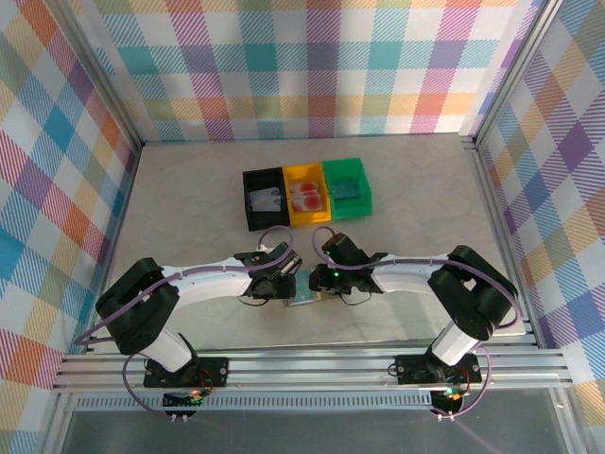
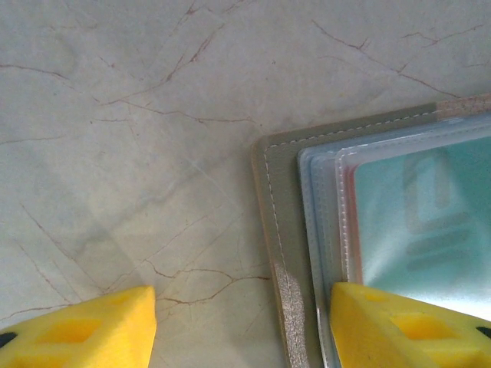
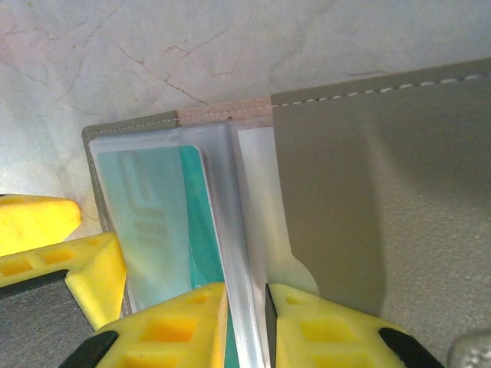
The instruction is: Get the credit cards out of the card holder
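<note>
Two robot arms reach in from the near edge of a pale, veined table and meet near its middle. The card holder lies open and flat there, between the two grippers.

Three small bins stand touching in a row, further back on the table. The black bin is on the left, the yellow bin in the middle, and the green bin on the right. A greyish card lies in the black bin, a red card in the yellow bin, and a blue-green card in the green bin. Their print is too small to make out.

From the right wrist, the card holder's grey-brown cover with pale stitching spreads to the right. Clear plastic sleeves fan out from its fold. The right gripper has its yellow fingers part open around one clear sleeve, with that thin leaf between them. Just left of that leaf, a teal card sits inside another sleeve.

From the left wrist, the left gripper is spread wide and grasps nothing. One yellow finger sits over the sleeve that holds the teal card, at the card holder's edge. The other is over bare table beside it. The stitched edge of the cover runs between the two fingers.
</note>
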